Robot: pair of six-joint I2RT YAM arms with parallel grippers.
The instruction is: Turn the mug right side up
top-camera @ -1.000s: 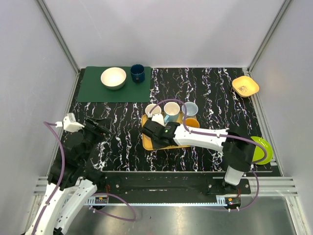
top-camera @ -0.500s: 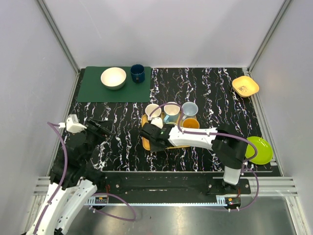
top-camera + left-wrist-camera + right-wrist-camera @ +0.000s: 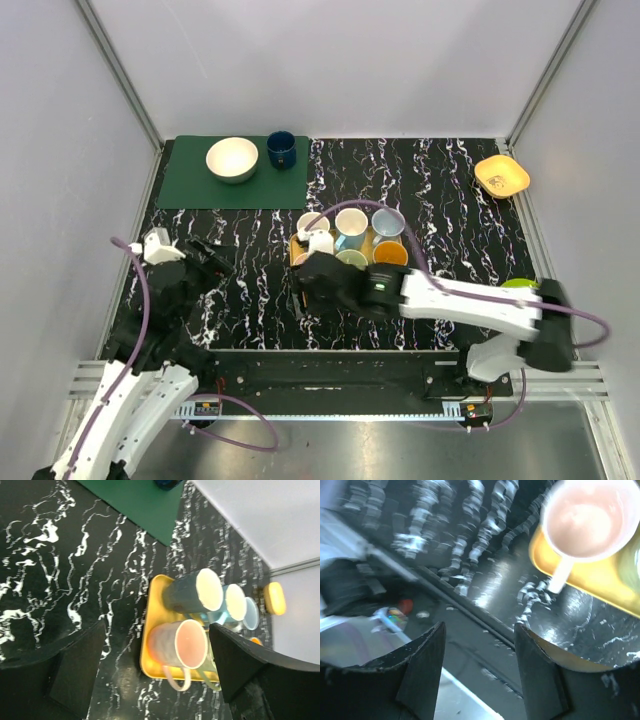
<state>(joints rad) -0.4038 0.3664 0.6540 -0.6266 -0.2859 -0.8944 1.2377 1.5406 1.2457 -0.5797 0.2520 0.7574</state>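
Observation:
A pink mug stands upright, mouth up, on the near left corner of the yellow tray, its handle toward the table's near edge. The left wrist view shows this pink mug from the side on the tray, and from above it peeks out beside the right arm. My right gripper hovers just near of the tray; its jaws are open and hold nothing. The left gripper is left of the tray, open and empty.
Several other upright mugs fill the tray, among them a white one and an orange one. A green mat at the back left holds a white bowl and a dark blue cup. A yellow bowl sits back right.
My right gripper has opened, let go of the pink mug and risen. The left gripper has opened a little wider and shifted slightly.

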